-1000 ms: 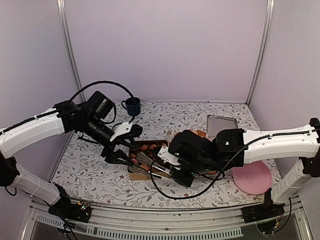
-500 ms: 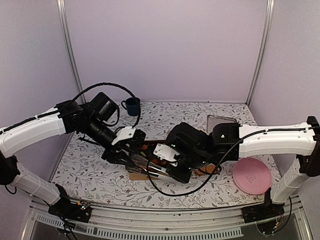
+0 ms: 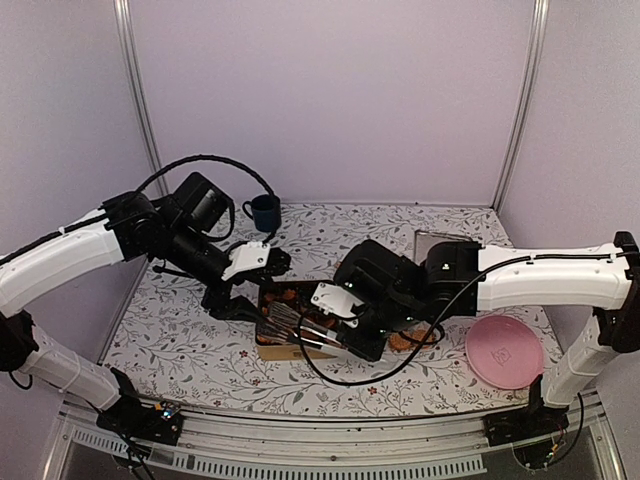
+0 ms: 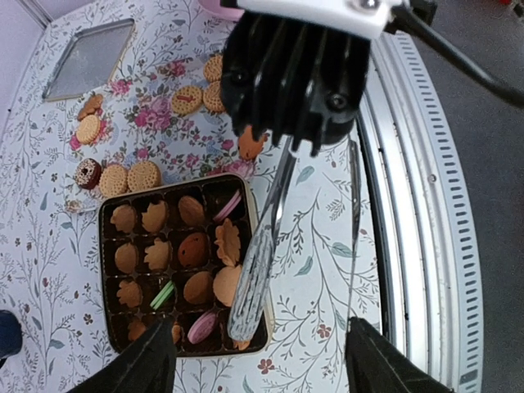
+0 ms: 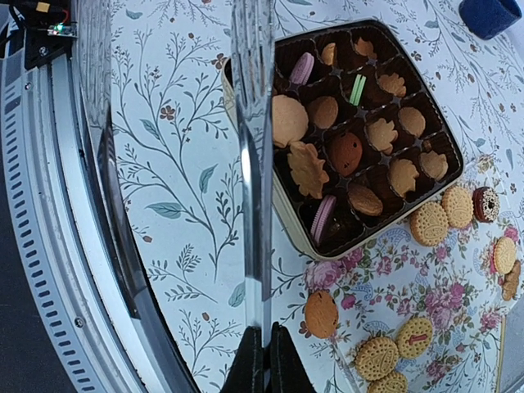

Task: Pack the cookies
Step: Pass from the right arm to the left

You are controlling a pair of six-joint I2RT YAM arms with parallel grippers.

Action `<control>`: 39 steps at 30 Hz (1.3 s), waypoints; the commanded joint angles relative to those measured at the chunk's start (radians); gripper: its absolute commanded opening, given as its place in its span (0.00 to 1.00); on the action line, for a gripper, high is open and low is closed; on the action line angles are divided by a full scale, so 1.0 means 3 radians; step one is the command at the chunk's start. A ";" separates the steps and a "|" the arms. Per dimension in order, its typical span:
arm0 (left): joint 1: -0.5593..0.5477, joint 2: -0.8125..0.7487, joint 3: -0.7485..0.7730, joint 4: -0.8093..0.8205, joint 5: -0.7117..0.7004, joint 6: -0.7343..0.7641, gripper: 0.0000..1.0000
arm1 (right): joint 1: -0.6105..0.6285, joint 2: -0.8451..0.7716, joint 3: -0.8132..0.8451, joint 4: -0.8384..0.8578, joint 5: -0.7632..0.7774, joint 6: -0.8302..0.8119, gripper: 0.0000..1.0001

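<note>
An open tin box (image 3: pixel 283 296) holds a dark tray with the cookies (image 4: pixel 195 249) in its compartments: golden, pink, green and dark brown ones. More cookies (image 5: pixel 321 313) lie loose on a floral cloth (image 5: pixel 385 270) beside the box. My right gripper (image 5: pixel 264 360) is shut on metal tongs (image 5: pixel 254 164), and the tongs' tip (image 4: pixel 242 315) hangs over the box's near corner. My left gripper (image 4: pixel 262 368) is open and holds nothing. In the top view the left gripper (image 3: pixel 248 285) hovers at the box's left side and the right gripper (image 3: pixel 345 318) stands on the box's right.
A blue mug (image 3: pixel 265 212) stands at the back. The metal lid (image 3: pixel 443 250) lies beyond the loose cookies. A pink plate (image 3: pixel 504 352) sits at the front right. The table's railed front edge (image 5: pixel 49 246) runs close to the tongs.
My left gripper barely moved and stayed open. The right arm shifted slightly left with the tongs.
</note>
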State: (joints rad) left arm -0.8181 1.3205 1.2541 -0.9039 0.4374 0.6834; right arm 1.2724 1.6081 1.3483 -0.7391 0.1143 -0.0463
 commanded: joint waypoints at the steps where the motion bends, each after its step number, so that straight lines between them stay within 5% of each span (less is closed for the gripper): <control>1: -0.0051 -0.0035 0.0086 -0.0137 0.0115 0.0066 0.68 | -0.0029 -0.0012 0.0033 -0.0039 -0.0117 -0.0108 0.00; 14: -0.0147 -0.0009 -0.0096 -0.0095 0.0254 0.0030 0.53 | -0.0116 0.0112 0.0233 -0.0032 -0.0112 -0.0252 0.00; 20: -0.0127 -0.0083 0.0090 -0.0121 -0.0051 0.0047 0.67 | -0.0157 0.0015 0.0004 -0.0013 -0.0130 -0.0215 0.00; 29: -0.0177 -0.0037 0.0087 -0.0362 0.0333 0.0085 0.68 | -0.0290 0.0029 0.0007 0.0019 -0.0081 -0.0249 0.00; 39: -0.0202 0.0032 -0.0111 -0.0003 0.0060 -0.0063 0.63 | -0.0325 0.0116 0.0262 0.0098 -0.0088 -0.0316 0.00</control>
State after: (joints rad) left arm -0.8639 1.3197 1.2358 -0.9722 0.5034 0.6941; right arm 1.1805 1.6394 1.3617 -0.7506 0.0944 -0.1257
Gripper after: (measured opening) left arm 0.635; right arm 0.015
